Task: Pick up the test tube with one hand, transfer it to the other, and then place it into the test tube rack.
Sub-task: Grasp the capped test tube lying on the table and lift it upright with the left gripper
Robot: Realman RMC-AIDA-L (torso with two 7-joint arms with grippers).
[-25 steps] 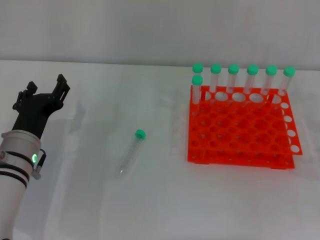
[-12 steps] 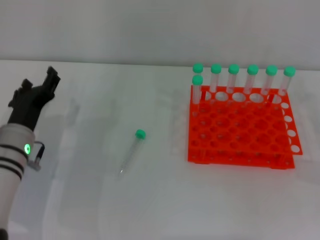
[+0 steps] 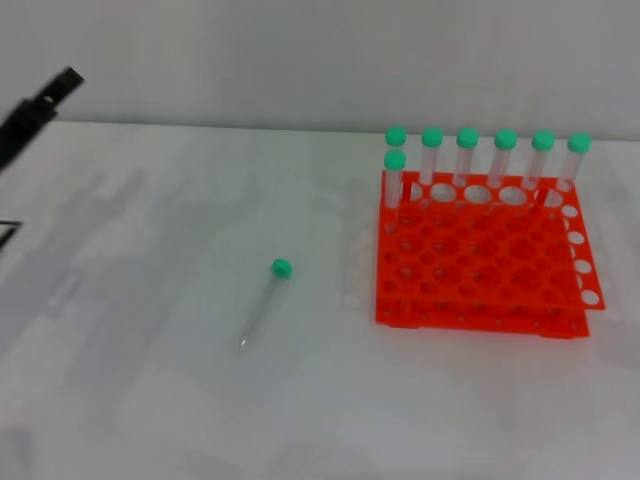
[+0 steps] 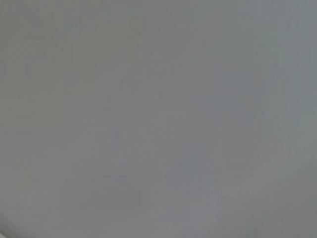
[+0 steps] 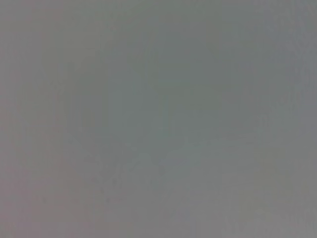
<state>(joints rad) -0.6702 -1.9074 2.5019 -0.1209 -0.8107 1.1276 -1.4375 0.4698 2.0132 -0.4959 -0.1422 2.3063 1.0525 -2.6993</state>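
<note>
The test tube (image 3: pixel 264 305) lies flat on the white table left of centre, its green cap (image 3: pixel 281 267) toward the back and its pointed tip toward me. The orange-red test tube rack (image 3: pixel 480 275) stands at the right, with several green-capped tubes (image 3: pixel 467 155) upright along its back row and one at its back left corner. Only a black tip of my left gripper (image 3: pixel 45 100) shows, at the far left edge, raised and well away from the tube. My right gripper is out of view. Both wrist views show only plain grey.
The white table (image 3: pixel 150 400) runs back to a pale wall (image 3: pixel 300 60). Most holes of the rack hold nothing. Nothing else stands on the table.
My left arm has drawn back up and to the left, leaving the head view almost wholly. The lying tube and the rack have not moved.
</note>
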